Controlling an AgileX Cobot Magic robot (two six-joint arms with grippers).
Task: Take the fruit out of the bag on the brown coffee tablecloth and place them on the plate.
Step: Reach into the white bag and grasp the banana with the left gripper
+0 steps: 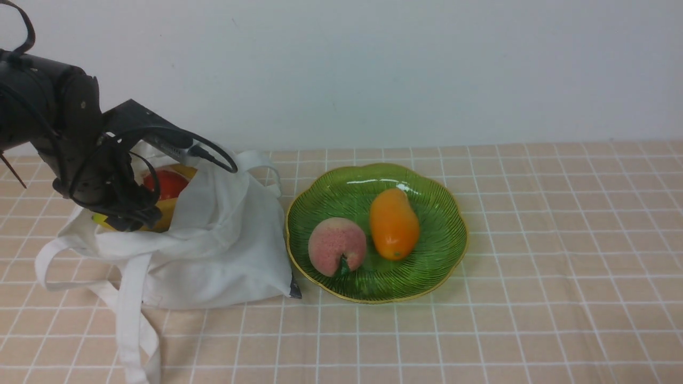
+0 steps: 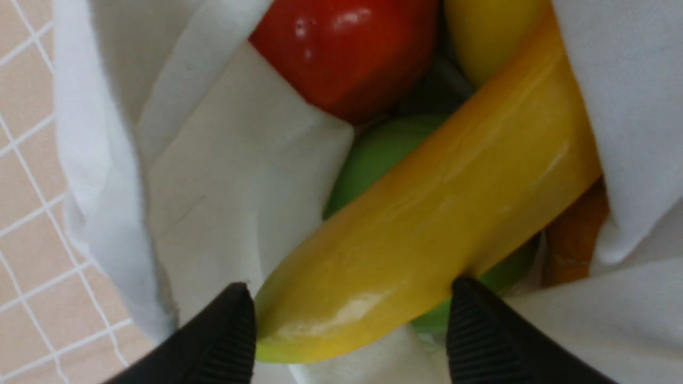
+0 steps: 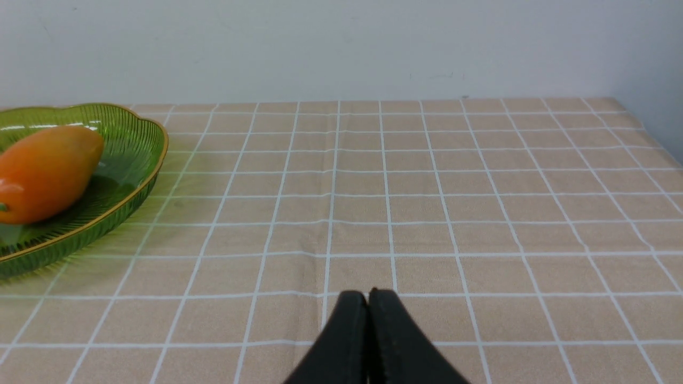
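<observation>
My left gripper (image 2: 352,290) straddles the banana (image 2: 437,213) inside the bag (image 2: 213,213), jaws spread slantwise to its length. They are possibly touching it, but I cannot tell if they grip. My right gripper (image 3: 367,298), closed and empty, is farther off.

The brown checked tablecloth (image 1: 533,240) covers the whole surface, bearing directly a white cloth bag (image 1: 229,240) at far left, straps trailing near-left, and a green plate (image 1: 341,192) just right of it.
</observation>
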